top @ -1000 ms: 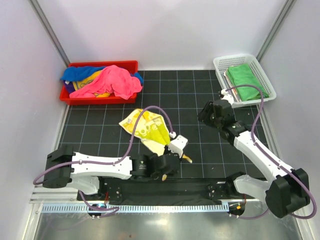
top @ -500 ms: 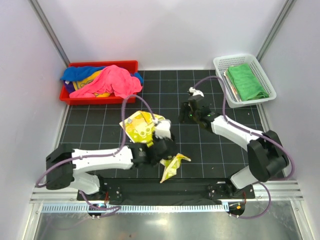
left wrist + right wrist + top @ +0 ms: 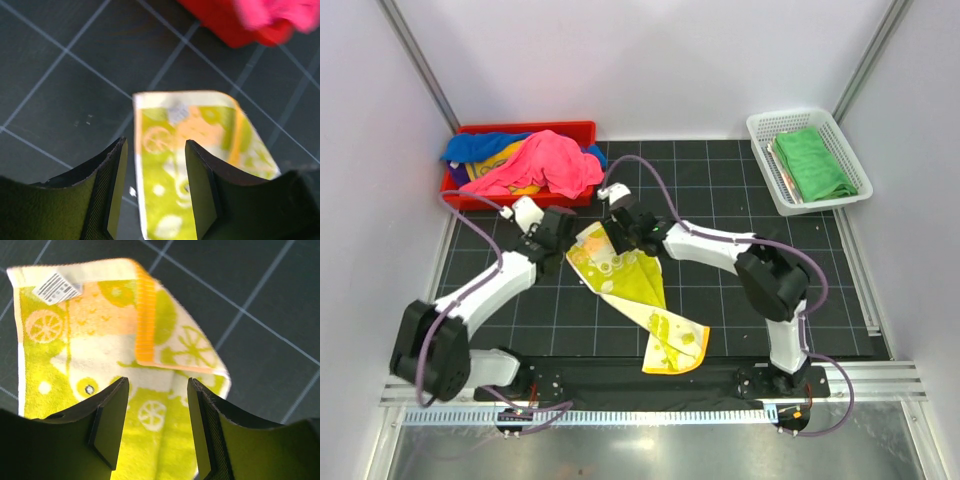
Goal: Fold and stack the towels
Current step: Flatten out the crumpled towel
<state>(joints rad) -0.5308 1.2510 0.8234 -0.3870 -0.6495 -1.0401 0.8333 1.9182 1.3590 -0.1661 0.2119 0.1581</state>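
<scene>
Lemon-print towel (image 3: pixel 632 285): long axis centre to lower right. Left gripper (image 3: pixel 556 230) and right gripper (image 3: pixel 623 226) spread, empty, flanking its upper end.

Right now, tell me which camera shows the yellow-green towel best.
Top external: it shows the whole towel laid out on the mat. The right wrist view shows only its far end, with a label and a folded-over corner; the left wrist view, much of the same end, blurred.
</scene>
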